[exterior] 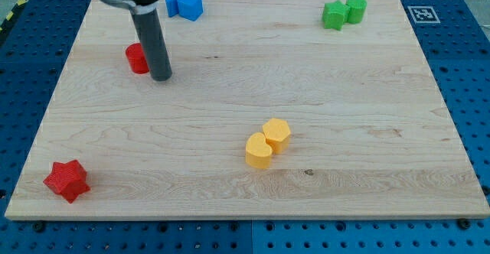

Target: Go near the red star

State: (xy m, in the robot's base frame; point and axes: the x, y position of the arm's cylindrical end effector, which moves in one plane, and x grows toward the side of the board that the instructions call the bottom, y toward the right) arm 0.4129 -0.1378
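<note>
The red star (66, 180) lies near the board's bottom left corner. My tip (161, 77) rests on the board in the upper left part, far above and to the right of the star. A second red block (137, 58), partly hidden by the rod, sits just left of my tip, close to it or touching.
Two blue blocks (184, 5) sit at the top edge, right of the rod. A green star (334, 14) and a green cylinder (356, 9) touch at the top right. Two yellow blocks (267, 142) touch near the lower middle. The wooden board (367, 116) lies on a blue pegboard table.
</note>
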